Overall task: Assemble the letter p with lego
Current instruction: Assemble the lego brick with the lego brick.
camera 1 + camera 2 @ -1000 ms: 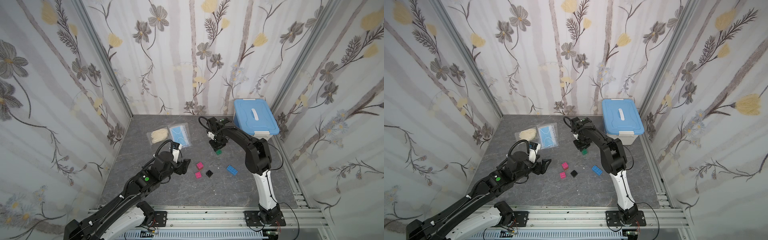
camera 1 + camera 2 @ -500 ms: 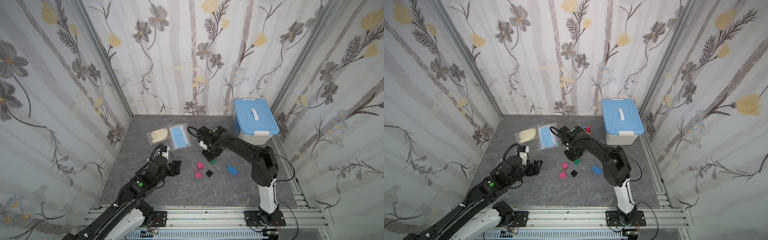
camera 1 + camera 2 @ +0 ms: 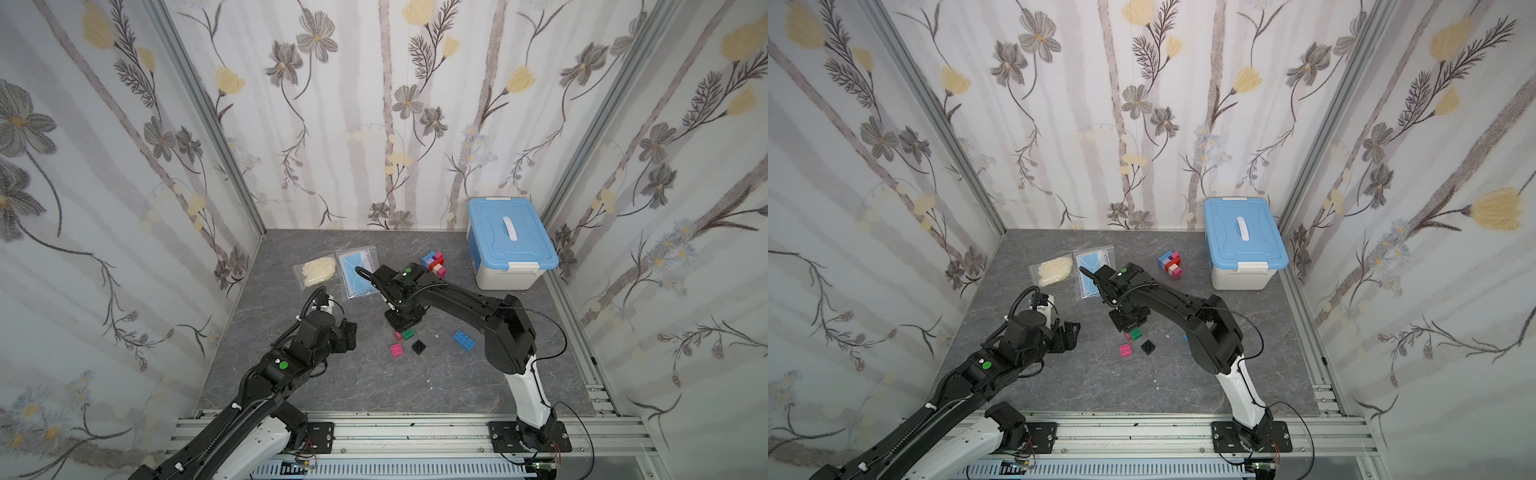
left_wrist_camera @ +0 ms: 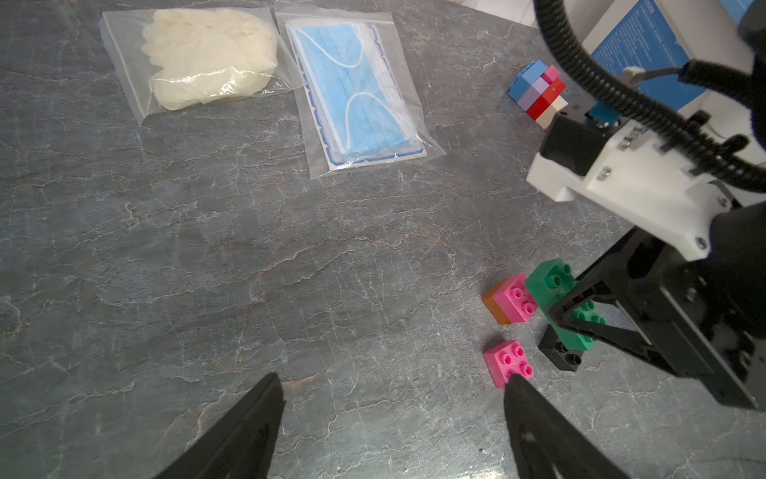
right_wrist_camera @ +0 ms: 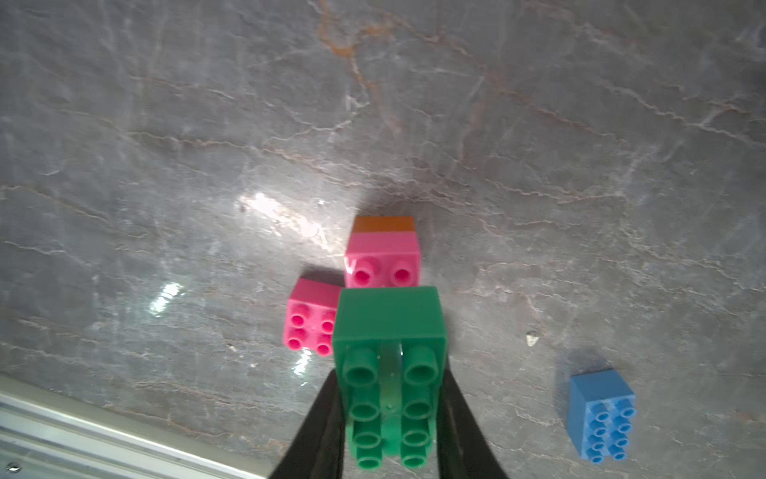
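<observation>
- The long green studded plastic brick (image 5: 389, 319) is clamped between the jaws of the right gripper (image 5: 389, 371).
- Just beside the green brick, a pink square brick stacked on an orange one (image 5: 381, 253) and a single pink square brick (image 5: 309, 319) are seen.
- A black square brick (image 3: 419, 346) and a long blue brick (image 5: 601, 398) are laid near it.
- A cluster of joined mixed-colour bricks (image 4: 539, 89) is placed well apart from it.
- The left gripper (image 4: 391, 376) is spread wide, with nothing held.

Glossy plastic green brick (image 5: 389, 319), sheened marbled tabletop (image 5: 166, 124), clear-film mask bag (image 4: 356, 95)
</observation>
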You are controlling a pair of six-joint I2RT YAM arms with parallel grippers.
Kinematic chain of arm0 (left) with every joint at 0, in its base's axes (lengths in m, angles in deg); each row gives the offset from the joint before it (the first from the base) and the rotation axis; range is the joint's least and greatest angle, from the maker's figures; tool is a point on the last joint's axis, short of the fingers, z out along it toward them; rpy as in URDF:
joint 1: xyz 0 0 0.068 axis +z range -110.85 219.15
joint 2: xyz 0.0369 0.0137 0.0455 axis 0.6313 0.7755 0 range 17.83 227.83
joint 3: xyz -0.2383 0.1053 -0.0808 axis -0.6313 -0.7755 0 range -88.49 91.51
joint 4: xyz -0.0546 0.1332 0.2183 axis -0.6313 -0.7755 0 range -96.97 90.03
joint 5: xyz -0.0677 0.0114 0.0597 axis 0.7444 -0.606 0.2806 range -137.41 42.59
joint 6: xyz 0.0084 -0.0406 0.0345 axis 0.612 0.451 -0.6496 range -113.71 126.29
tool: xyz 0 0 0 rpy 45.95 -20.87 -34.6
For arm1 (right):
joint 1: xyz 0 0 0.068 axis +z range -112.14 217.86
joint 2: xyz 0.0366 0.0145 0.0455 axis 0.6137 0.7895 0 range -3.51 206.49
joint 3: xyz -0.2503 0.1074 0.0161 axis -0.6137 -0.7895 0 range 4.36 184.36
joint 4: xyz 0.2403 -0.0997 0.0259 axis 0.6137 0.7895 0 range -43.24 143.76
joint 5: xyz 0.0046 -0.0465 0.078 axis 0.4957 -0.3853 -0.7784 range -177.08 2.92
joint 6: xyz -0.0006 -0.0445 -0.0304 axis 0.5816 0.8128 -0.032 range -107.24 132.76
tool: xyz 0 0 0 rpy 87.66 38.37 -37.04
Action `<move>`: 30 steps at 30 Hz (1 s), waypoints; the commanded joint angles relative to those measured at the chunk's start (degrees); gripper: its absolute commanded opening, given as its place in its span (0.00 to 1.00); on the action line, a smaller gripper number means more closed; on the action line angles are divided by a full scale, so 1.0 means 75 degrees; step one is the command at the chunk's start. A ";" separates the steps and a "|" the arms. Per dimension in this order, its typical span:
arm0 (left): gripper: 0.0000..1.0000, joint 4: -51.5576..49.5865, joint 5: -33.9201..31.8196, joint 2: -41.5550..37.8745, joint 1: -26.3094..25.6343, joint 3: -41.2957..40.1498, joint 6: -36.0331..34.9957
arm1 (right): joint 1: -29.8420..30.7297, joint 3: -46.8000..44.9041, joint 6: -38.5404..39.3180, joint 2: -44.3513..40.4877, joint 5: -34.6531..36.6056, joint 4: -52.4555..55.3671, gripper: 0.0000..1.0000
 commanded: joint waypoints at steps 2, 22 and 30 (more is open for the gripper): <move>0.86 0.0048 -0.0143 0.0020 0.0034 -0.0062 0.0007 | 0.0057 0.0335 -0.0190 0.0227 0.0063 0.0378 0.12; 0.85 0.0144 -0.0108 -0.0017 0.0081 -0.0167 -0.0124 | -0.0089 0.0356 -0.0185 0.0516 0.0192 0.0517 0.12; 0.86 0.0138 -0.0071 -0.0018 0.0096 -0.0151 -0.0127 | -0.0108 0.0403 -0.0155 0.0549 0.0135 0.0480 0.12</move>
